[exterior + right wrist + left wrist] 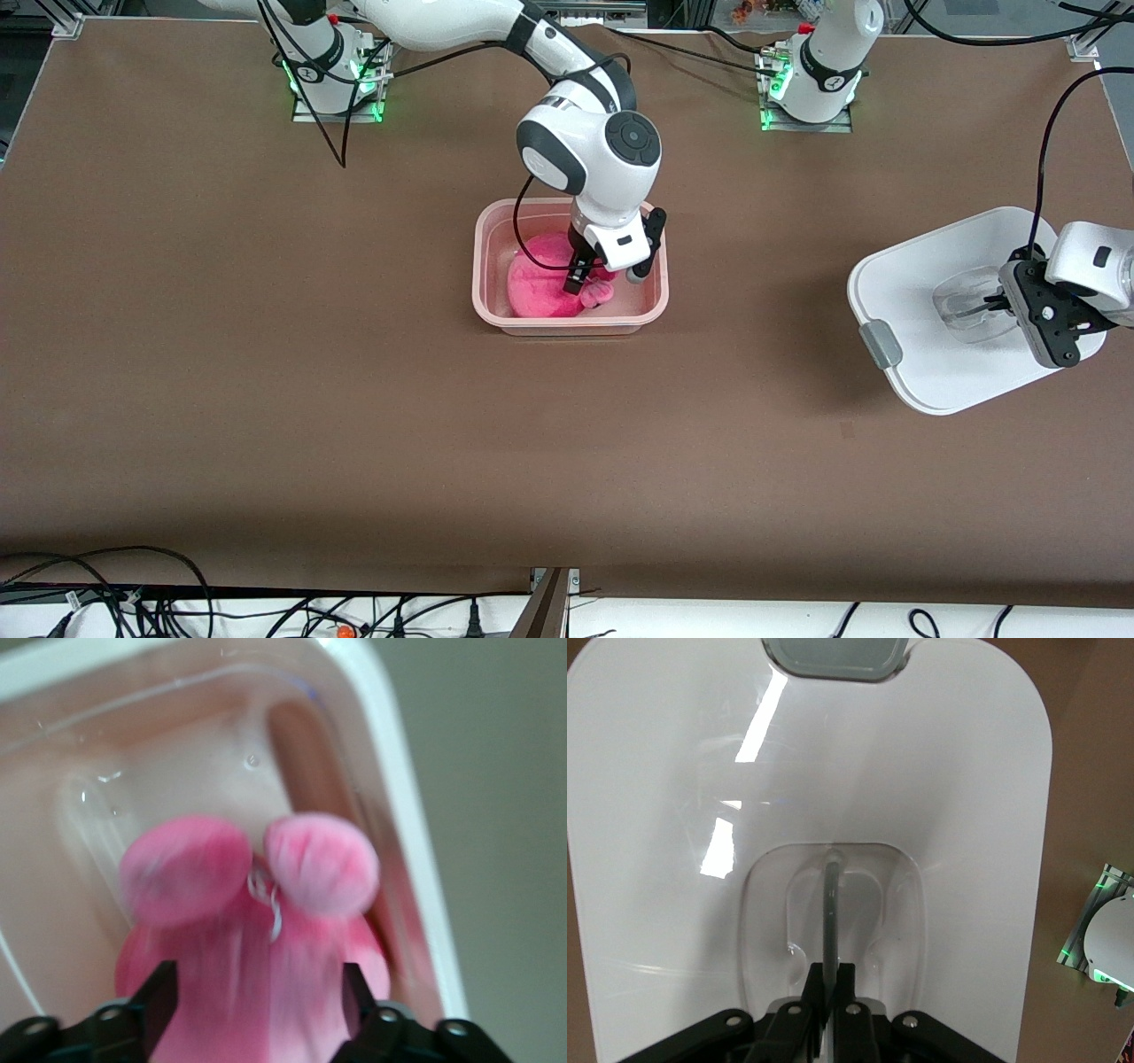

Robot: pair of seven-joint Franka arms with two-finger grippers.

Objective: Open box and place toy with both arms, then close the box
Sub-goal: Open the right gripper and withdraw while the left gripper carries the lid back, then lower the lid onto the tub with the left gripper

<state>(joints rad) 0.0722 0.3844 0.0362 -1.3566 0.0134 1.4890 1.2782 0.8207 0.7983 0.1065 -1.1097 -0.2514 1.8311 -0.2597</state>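
Observation:
The pink box (pixel 483 266) stands open at the table's middle, with the hot-pink toy (pixel 540 288) lying inside it. My right gripper (pixel 605 279) is above the box, open, with one finger on each side of the toy. The right wrist view shows the toy (pixel 257 930), its two rounded ears toward the box wall (pixel 399 815), between my spread fingers (pixel 164 992). My left gripper (pixel 997 306) is shut on the clear handle (pixel 830 904) of the white lid (pixel 921 266). It holds the lid tilted above the left arm's end of the table. One grey clip (pixel 880 344) shows.
The brown table (pixel 266 354) is bare around the box. The arm bases (pixel 337 62) (pixel 811 80) stand along the edge farthest from the front camera. Cables (pixel 133 594) lie past the nearest edge. An arm base with green light (pixel 1107 939) shows in the left wrist view.

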